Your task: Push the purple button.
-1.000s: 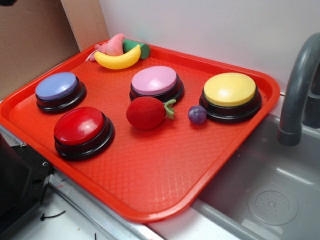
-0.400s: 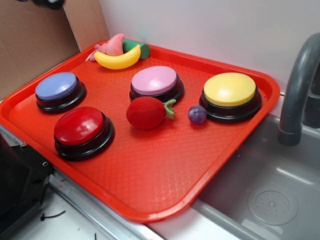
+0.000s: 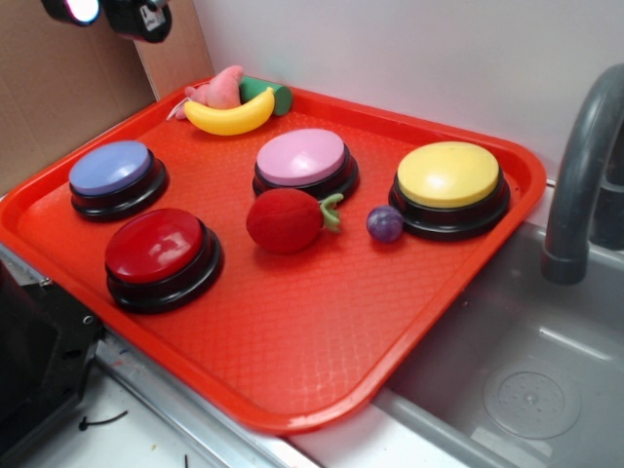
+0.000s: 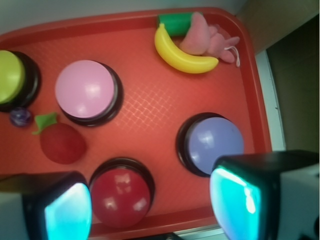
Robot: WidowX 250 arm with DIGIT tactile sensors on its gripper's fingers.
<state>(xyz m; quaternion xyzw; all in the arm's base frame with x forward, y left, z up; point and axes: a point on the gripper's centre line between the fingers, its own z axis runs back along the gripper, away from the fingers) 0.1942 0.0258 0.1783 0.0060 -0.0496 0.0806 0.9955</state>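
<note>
The purple button [image 3: 110, 168] has a periwinkle dome on a black base and sits at the left of the red tray [image 3: 292, 351]. From the wrist camera the purple button [image 4: 214, 143] lies at centre right, partly behind my right finger. My gripper [image 3: 109, 14] hangs high at the top left corner of the exterior view, well above the button and apart from it. In the wrist view the gripper [image 4: 152, 212] is open, its two cyan pads wide apart with nothing between them.
On the tray also stand a red button [image 3: 156, 248], a pale pink button [image 3: 301, 158] and a yellow button [image 3: 448, 176]. A red strawberry toy [image 3: 286, 220], a small dark purple ball [image 3: 384, 223] and a banana [image 3: 232, 115] lie among them. A sink [image 3: 526, 390] and grey faucet [image 3: 577, 185] are at right.
My gripper has come into the exterior view at the top left corner and moved lower and rightward. Nothing on the tray has moved.
</note>
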